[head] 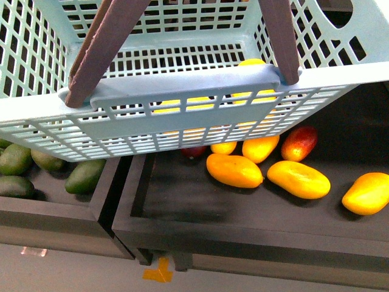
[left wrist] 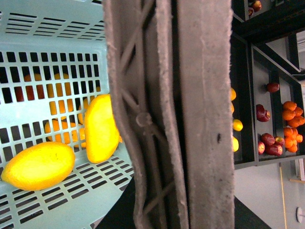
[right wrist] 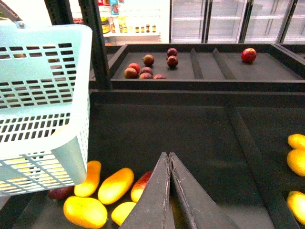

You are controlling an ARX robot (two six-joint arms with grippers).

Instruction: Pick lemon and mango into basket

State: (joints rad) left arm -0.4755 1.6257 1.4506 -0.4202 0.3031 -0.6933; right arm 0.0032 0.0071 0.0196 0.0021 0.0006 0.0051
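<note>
The pale turquoise plastic basket [head: 182, 103] with slotted sides hangs up high and tilted, close to the front camera, over the dark shelf trays [head: 200, 207]. Its two brown handles [head: 100, 48] stand up together. In the left wrist view the handles fill the middle, very close; the left pincer itself cannot be seen there, so I cannot tell if it is spread or pinching. Inside the basket, on the slotted floor, lie two yellow fruits: a long yellow mango [left wrist: 39, 165] and, just beside it, a shorter yellow fruit [left wrist: 101, 129] that may be the lemon, though part of it is hidden by the handles. Below the basket, more yellow-orange mangoes [head: 234, 170] lie in the right tray, and dark green oval fruits [head: 85, 176] lie in the left tray. The right pincer [right wrist: 169, 160] is pressed together with nothing in it, above the mangoes in the tray.
</note>
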